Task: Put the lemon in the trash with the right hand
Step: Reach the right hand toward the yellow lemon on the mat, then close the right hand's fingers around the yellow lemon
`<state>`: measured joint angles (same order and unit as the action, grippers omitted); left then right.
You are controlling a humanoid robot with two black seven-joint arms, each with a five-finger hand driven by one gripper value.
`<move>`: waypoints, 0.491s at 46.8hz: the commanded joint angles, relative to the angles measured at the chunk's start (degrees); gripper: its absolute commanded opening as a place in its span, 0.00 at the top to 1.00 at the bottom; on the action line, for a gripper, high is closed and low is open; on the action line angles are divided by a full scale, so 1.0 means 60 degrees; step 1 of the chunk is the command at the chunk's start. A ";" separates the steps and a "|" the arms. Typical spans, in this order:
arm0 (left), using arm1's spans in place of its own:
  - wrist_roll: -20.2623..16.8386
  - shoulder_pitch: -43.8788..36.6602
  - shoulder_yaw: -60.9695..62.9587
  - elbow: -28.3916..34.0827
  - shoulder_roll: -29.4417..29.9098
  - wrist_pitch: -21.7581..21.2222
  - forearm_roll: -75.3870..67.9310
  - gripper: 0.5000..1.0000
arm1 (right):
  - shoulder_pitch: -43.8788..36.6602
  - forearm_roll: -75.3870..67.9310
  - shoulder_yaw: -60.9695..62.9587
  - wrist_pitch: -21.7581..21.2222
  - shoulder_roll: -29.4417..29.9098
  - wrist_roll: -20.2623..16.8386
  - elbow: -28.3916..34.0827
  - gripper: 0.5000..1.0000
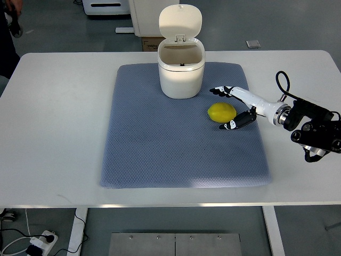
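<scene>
Top view: white table (58,133) with a blue-grey mat (160,144) laid across the middle. White trash can (181,73) stands upright on the far part of the mat, lid (180,22) flipped up and back, mouth open.

Lemon (221,112) lies on the mat, right of the trash can and a bit nearer the camera, apart from it.

Right hand (234,106) comes in from the right edge, white with black fingertips, sitting just beside the lemon on its right side. Fingers (220,90) spread past the far side of the lemon, thumb (238,122) on the near side. Hand is released, bracketing the lemon but not closed on it; contact can't be confirmed from this angle. Lemon is resting on the mat, not lifted.

Black wrist and forearm hardware (314,128) with a cable loop sits over the table's right edge.
</scene>
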<state>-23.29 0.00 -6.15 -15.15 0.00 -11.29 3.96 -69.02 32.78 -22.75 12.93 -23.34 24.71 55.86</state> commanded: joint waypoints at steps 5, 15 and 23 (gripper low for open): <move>0.0000 0.0001 0.0000 0.0006 0.0000 -0.0007 0.0000 0.00 | 0.0019 -0.0029 -0.0017 -0.0016 0.0111 -0.0061 -0.0256 0.23; 0.0000 0.0015 0.0000 0.0006 0.0000 -0.0007 0.0000 0.00 | 0.0034 -0.0072 -0.0251 -0.0030 0.0111 -0.0061 -0.0286 0.26; 0.0000 0.0015 0.0000 0.0006 0.0000 -0.0007 0.0000 0.00 | 0.0063 -0.0087 -0.0251 -0.0030 0.0111 -0.0061 -0.0286 0.29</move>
<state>-23.29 0.02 -6.15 -15.17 0.00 -11.27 3.96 -68.68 32.21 -24.26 12.75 -22.67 24.31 54.13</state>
